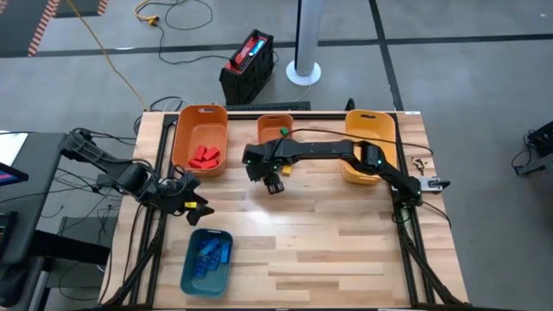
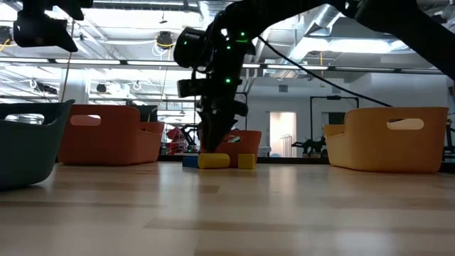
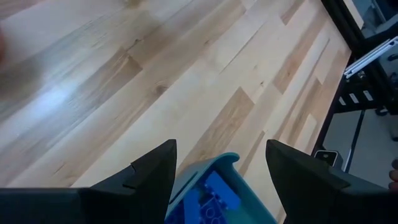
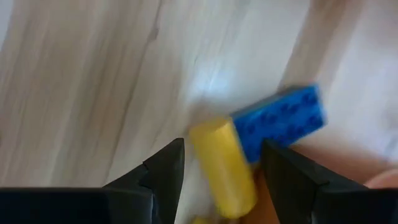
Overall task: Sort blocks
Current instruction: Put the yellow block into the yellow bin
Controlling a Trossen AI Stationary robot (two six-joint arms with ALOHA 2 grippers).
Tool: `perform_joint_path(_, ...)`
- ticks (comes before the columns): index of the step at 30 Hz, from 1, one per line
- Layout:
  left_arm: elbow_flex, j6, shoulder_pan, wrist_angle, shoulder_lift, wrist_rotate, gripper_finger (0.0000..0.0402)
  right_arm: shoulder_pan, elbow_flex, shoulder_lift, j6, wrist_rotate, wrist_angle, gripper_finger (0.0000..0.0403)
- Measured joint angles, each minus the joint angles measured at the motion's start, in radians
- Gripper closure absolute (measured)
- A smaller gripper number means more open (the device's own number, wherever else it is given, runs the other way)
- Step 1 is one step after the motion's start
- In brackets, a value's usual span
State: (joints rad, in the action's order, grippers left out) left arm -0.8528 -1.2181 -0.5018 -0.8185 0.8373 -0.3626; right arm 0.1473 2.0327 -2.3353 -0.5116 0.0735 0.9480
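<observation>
We have the right gripper (image 4: 221, 165) spread apart over a yellow block (image 4: 222, 168) touching a blue block (image 4: 283, 121), near the table's (image 1: 328, 250) far edge, mid-width. Looks light, rigid, slick; we'd pinch its long rounded sides. Left gripper (image 3: 221, 165) waits open by the left edge.

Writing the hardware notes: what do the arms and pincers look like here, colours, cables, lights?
Both arms are dark, almost black, jointed links with black cables along them. The right arm shows small green lights at elbow and wrist. The left arm carries loose cable loops. The left pincer and right pincer each end in two dark, wedge-shaped fingers with angular edges. A yellow patch shows beside the left pincer from above.
</observation>
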Motion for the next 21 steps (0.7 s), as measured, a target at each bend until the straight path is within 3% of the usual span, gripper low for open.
perform_joint_path(14,0.000,-0.017,0.000,0.007,0.000,0.026,0.0162,-0.036,-0.001,-0.062,-0.072,0.059,0.059,0.0186)
perform_joint_path(21,0.000,-0.012,0.000,0.007,0.000,0.041,0.0162,-0.035,-0.001,-0.059,-0.075,0.061,0.072,0.0250)
